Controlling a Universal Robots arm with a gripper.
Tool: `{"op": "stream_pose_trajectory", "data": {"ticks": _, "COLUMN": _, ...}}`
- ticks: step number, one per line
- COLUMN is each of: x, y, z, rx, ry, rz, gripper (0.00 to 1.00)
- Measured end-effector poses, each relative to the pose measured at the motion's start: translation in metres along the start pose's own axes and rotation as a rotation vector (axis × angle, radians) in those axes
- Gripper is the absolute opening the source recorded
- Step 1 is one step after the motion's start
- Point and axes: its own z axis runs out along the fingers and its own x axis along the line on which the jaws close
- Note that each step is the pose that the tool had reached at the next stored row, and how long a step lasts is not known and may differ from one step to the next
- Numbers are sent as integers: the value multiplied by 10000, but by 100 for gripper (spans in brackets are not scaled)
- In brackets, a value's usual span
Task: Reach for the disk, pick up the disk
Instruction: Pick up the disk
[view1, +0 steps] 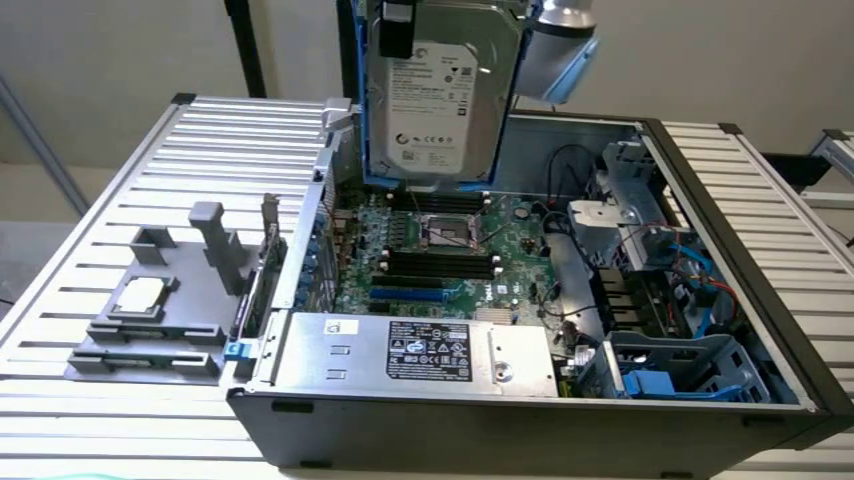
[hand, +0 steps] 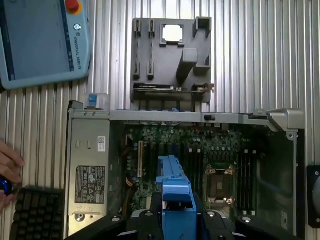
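above the open computer case (view1: 747, 300), fingers (hand: 150, 217) grip the disk (view1: 434, 100).

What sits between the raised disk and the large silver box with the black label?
In the exterior view, the motherboard lies between the disk and silver box.

Exterior looks obliquely, wrist straight down; both share motherboard (view1: 441, 250).

I hold the disk (view1: 434, 95) upright above the open computer case (view1: 747, 300) on the bench (view1: 160, 200); the holder block (view1: 167, 300) lies on the exterior view's left of the case.
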Motion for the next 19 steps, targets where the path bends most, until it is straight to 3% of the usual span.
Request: {"op": "stream_pose_trajectory", "data": {"ticks": 19, "x": 460, "y": -677, "z": -35, "rx": -1, "ry": 0, "rz": 0, "gripper": 33}}
